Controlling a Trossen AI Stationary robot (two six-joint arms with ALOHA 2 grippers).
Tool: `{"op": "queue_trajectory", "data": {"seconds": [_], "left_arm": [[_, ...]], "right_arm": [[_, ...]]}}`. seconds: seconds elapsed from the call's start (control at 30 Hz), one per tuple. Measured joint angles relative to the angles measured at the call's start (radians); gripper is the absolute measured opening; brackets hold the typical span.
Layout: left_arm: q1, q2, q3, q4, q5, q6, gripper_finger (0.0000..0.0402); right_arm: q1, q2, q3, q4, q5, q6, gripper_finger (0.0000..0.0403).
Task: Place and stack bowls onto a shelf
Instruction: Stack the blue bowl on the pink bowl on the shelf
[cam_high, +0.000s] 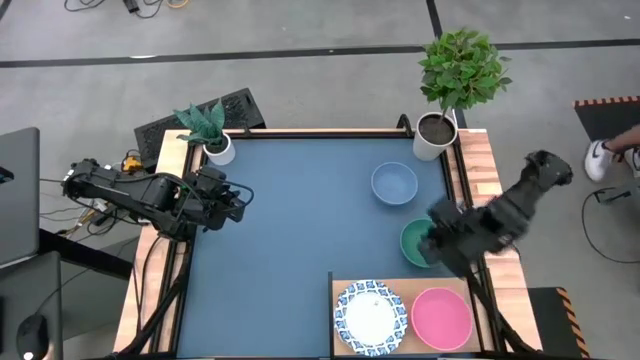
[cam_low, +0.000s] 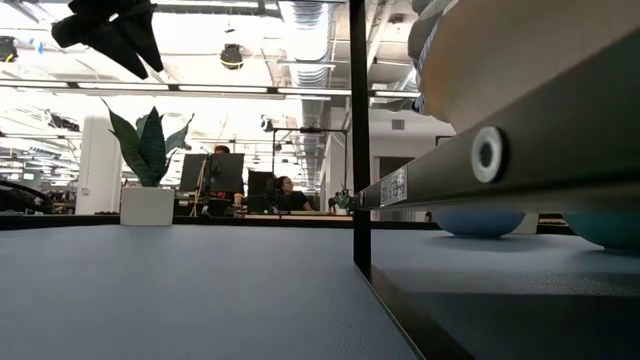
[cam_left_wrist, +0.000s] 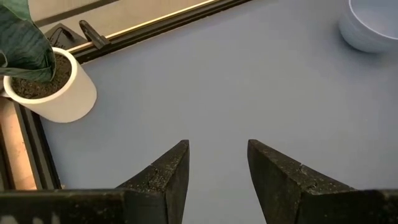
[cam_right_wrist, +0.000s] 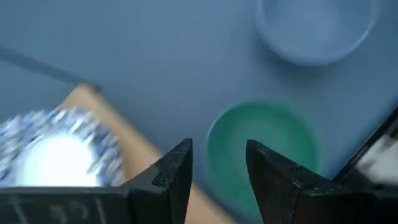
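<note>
Right gripper (cam_high: 432, 243) hovers at the near rim of the round green bowl (cam_high: 417, 242), fingers parted, apparently holding nothing. The bowl sits on the dark blue tabletop (cam_high: 290, 220), just beyond the light wood-grain shelf board (cam_high: 345, 288). The board carries a blue-patterned white bowl (cam_high: 371, 317) and a pink bowl (cam_high: 441, 318). Left gripper (cam_high: 240, 203) waits, fingers apart, empty.

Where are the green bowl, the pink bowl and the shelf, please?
green bowl (cam_high: 413, 242): high view, inner wall.
pink bowl (cam_high: 441, 318): high view, middle of the inside.
shelf (cam_high: 343, 286): high view, bare corner.
</note>
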Motion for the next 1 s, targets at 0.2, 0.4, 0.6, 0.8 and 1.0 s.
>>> {"op": "queue_trajectory", "data": {"seconds": [0.2,0.4,0.6,0.8,1.0], "left_arm": [[0.000,0.000,0.000,0.000,0.001,0.000,0.0147],[0.000,0.000,0.000,0.000,0.001,0.000,0.0147],[0.000,0.000,0.000,0.000,0.008,0.009,0.0147],[-0.001,0.000,0.000,0.000,0.020,0.012,0.0147],[-0.001,0.000,0.000,0.000,0.019,0.013,0.0147]], "right_arm": [[-0.357,0.041,0.000,0.084,-0.009,-0.513,0.0175],[-0.628,0.141,0.000,0.218,-0.099,-0.952,0.0176],[-0.804,0.253,0.000,0.337,-0.238,-1.240,0.0176],[-0.910,0.309,-0.084,0.424,-0.350,-1.339,0.0176],[-0.977,0.302,-0.273,0.579,-0.382,-1.356,0.0176]]}}
